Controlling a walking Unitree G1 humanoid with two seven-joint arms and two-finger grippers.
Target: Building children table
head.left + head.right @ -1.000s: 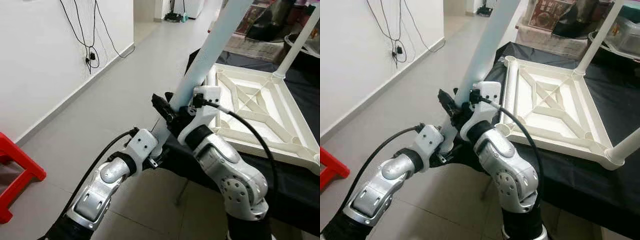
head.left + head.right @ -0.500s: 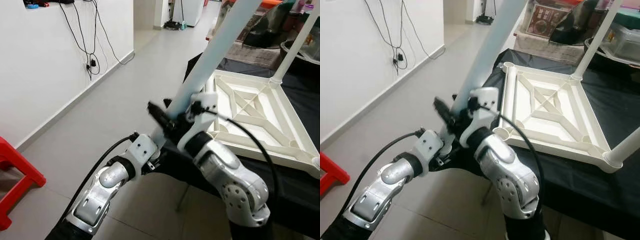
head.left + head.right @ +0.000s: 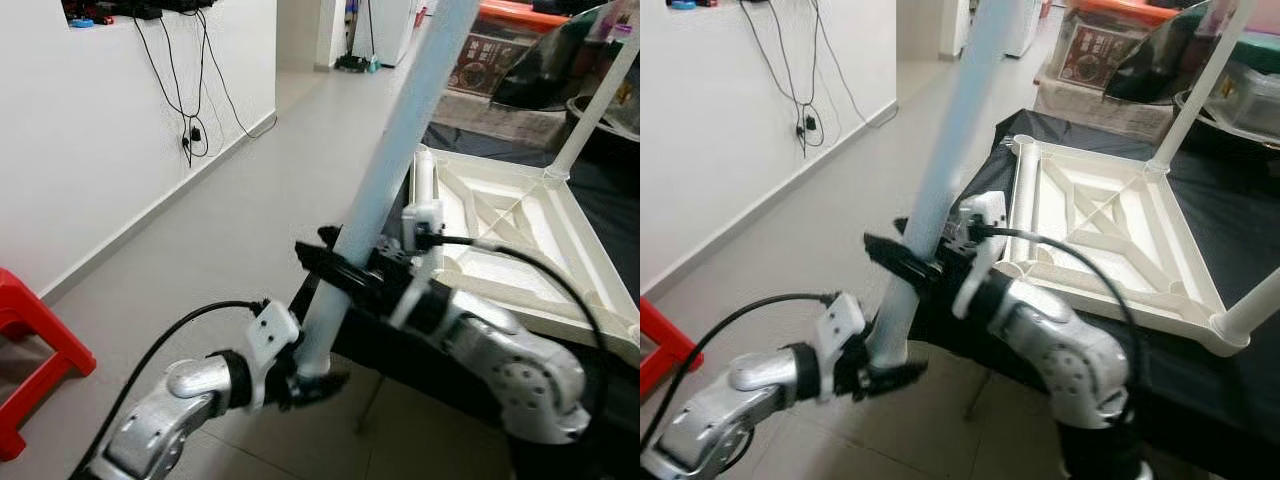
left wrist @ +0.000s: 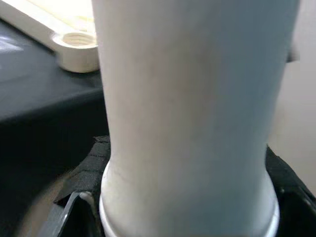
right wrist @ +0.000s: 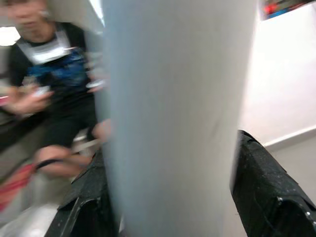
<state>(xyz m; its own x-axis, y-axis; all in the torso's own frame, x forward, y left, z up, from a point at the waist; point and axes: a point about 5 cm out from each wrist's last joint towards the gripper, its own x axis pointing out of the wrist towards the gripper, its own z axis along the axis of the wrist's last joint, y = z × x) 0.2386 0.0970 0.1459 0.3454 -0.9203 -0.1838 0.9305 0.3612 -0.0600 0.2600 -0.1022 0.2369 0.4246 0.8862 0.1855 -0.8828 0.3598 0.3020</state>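
Left end effector: clamped on the leg's lower end.
Right end effector: gripping the leg higher up.
Tabletop: upside down on bench.

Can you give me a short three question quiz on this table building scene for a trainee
1. True or false: the left end effector grips the white table leg near its lower end.
2. Where does the right end effector hold that leg? A) above the left one B) below it
3. The upturned table top rests on a ____ cloth.

Key: 1 true; 2 A; 3 black.
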